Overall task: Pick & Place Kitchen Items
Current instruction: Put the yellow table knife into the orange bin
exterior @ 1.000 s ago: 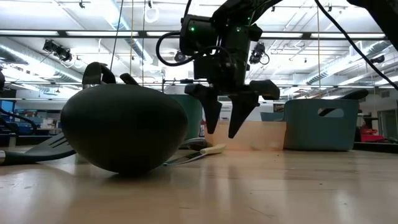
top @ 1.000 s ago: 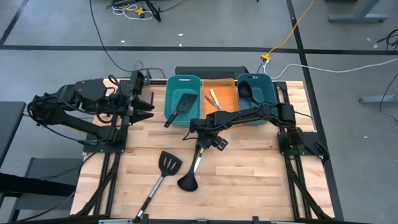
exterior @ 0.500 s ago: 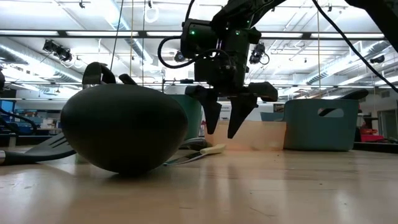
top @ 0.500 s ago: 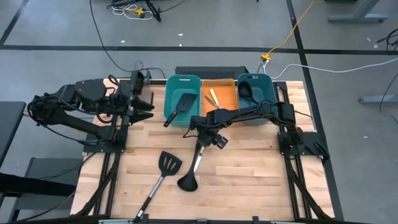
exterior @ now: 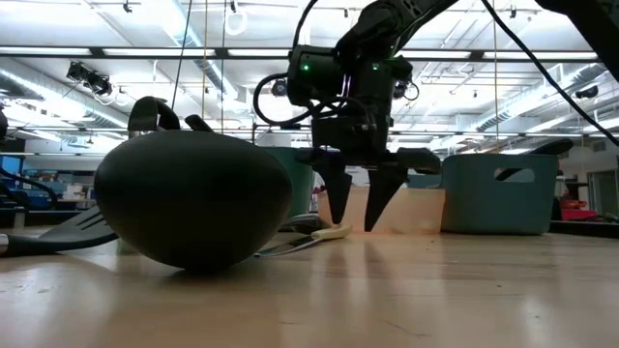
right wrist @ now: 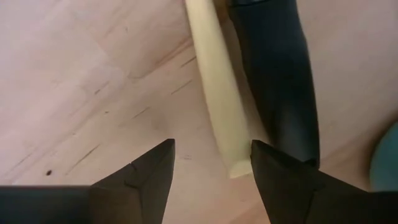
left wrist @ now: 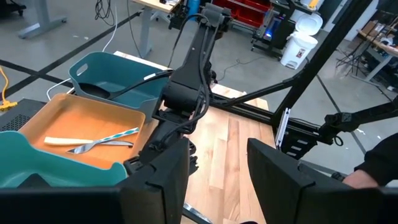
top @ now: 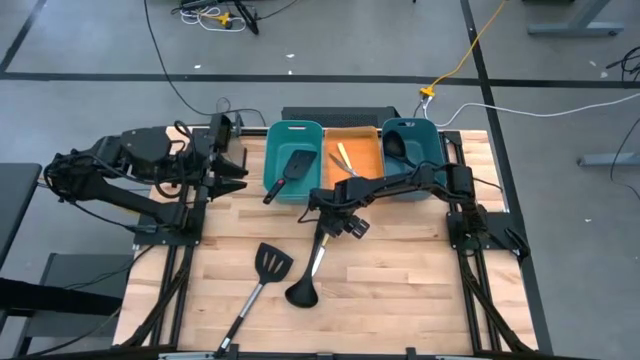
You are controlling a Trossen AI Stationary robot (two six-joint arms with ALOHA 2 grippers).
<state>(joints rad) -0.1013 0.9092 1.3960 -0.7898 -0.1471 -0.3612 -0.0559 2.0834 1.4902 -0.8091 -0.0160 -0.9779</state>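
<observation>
A black ladle [top: 303,290] lies on the table, its bowl [exterior: 193,198] toward the near edge and its black handle [right wrist: 277,81] pointing toward the bins. A thin cream-handled utensil [right wrist: 217,93] lies alongside that handle. My right gripper [top: 335,222] is open and points down just above the far ends of both handles. In the right wrist view [right wrist: 212,144] the cream handle's end lies between its fingers, with the black handle by one finger. A black slotted spatula [top: 270,265] lies left of the ladle. My left gripper [top: 238,165] waits open at the far left.
Three bins stand along the far edge. A teal bin [top: 283,185] holds a black spatula, an orange bin [top: 368,145] holds light-handled cutlery, and a teal bin [top: 428,150] holds a black ladle. Bare wood lies to the right of the ladle.
My right gripper has come down toward the table over the far ends of the ladle's handle and the cream handle, staying open. The utensils have not moved.
</observation>
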